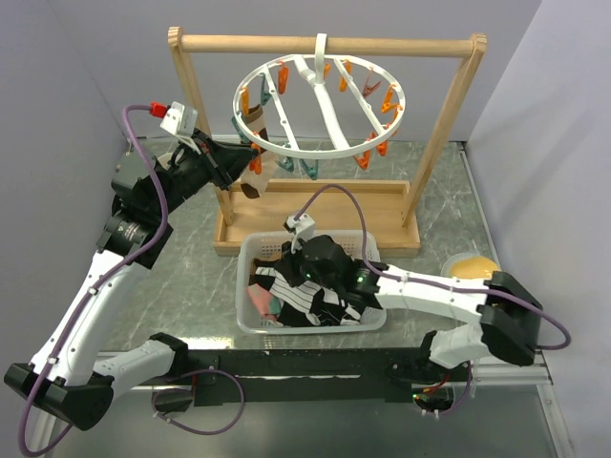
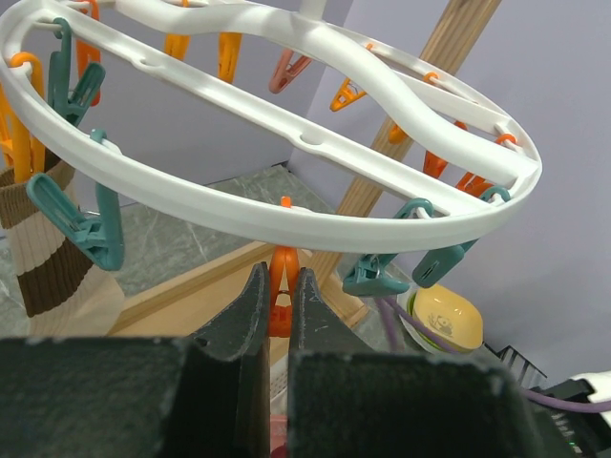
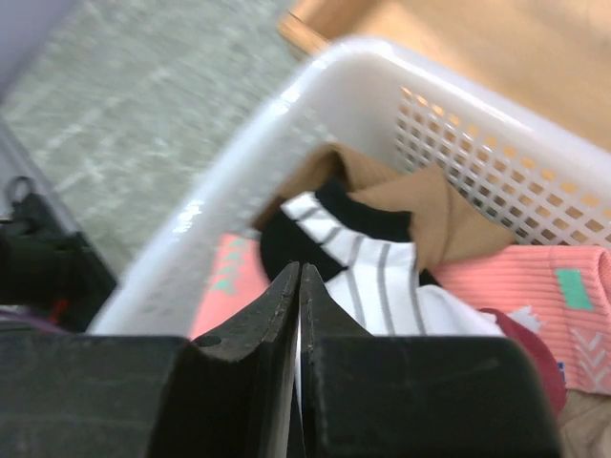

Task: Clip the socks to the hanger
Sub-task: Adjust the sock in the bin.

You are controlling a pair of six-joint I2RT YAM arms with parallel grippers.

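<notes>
Under the hanger (image 2: 286, 221) rim, my left gripper (image 2: 281, 279) is clamped on an orange peg (image 2: 279, 315). Right gripper (image 3: 300, 277) is over the basket (image 1: 241, 296), jaws together just above the socks (image 3: 372, 277); can't tell if fabric is pinched.

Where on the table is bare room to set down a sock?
Free: the table left of the basket, up to the left arm, and the strip right of the wooden frame. Crowded: the basket, full of socks, and around the yellow bowl.
</notes>
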